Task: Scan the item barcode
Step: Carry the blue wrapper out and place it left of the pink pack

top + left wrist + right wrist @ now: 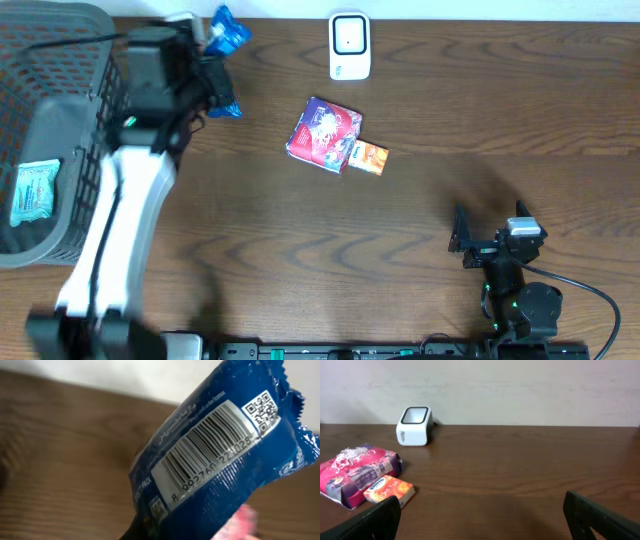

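Blue packet point(220, 470): glossy foil-film snack wrapper with crimped, serrated end seals; held aloft at the far left of the counter point(420, 230), beside the plastic basket point(50, 110).
Handling: judged light, soft and crushable; slick film likely to slide or twist under a weak pinch; contents possibly brittle.
Where to hold: best taken across the body or at a crimped end, clear of the printed code; grip point itself hidden below the left wrist view.
Long axis: runs diagonally in the left wrist view, lower left to upper right, with one crimped end at upper right.
Barcode point(210, 445): white panel facing the wrist camera, stretched along the long axis; QR square point(262, 407) toward the crimped end.
Scanner point(349, 45): white, at the far edge of the counter, well apart from the packet; code face not evidently turned toward its window.
Left gripper point(215, 75): jaws pressed together, pinching the blue packet.
Right gripper point(480, 515): jaws spread wide, holding nothing, low over bare wood.
Other items: purple pack point(323, 133) and orange box point(366, 157), touching, mid-counter.
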